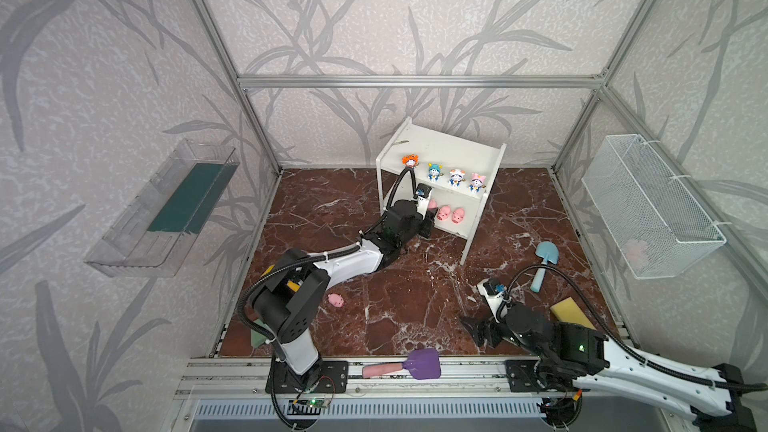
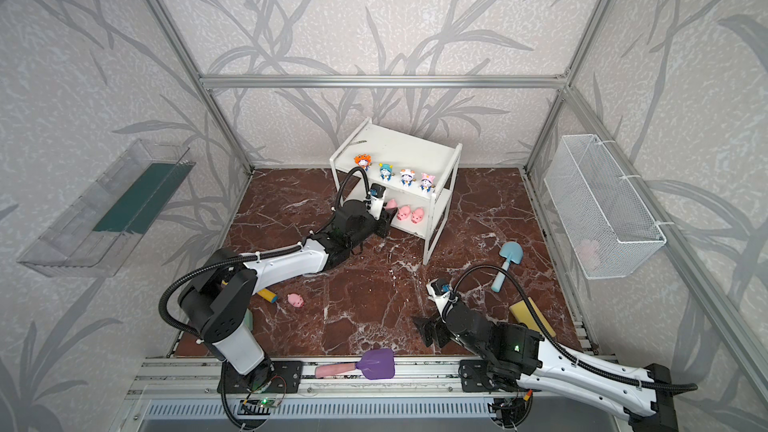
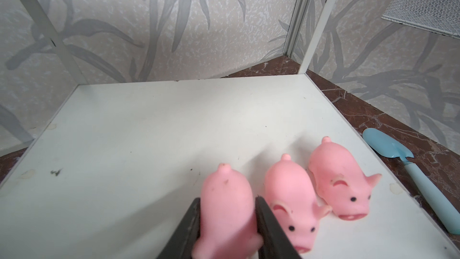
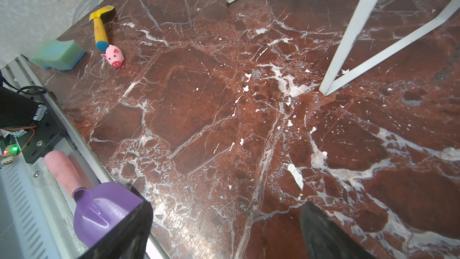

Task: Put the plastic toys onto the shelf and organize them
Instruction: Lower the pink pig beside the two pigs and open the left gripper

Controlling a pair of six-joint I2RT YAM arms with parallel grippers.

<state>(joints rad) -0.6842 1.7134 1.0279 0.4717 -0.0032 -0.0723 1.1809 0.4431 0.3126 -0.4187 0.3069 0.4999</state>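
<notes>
Left pincer [image 3: 227, 199] gripping pink pig [image 3: 224, 183] on shelf [image 3: 124, 133] lower board, two pigs [image 3: 288, 190] sitting alongside, figurines [image 1: 456, 177] lining top board, right pincer [image 4: 226, 205] gaping wide

Left arm [image 1: 353, 259] stretched forward and low, wrist roughly level. Left gripper [image 3: 227, 203] narrow: both fingers [image 3: 193, 222] pressed against the flanks of a pink pig [image 3: 225, 185]. Right arm [image 1: 665, 376] drawn back near its base. Right gripper [image 4: 224, 208] angled downward, jaws wide apart.
</notes>
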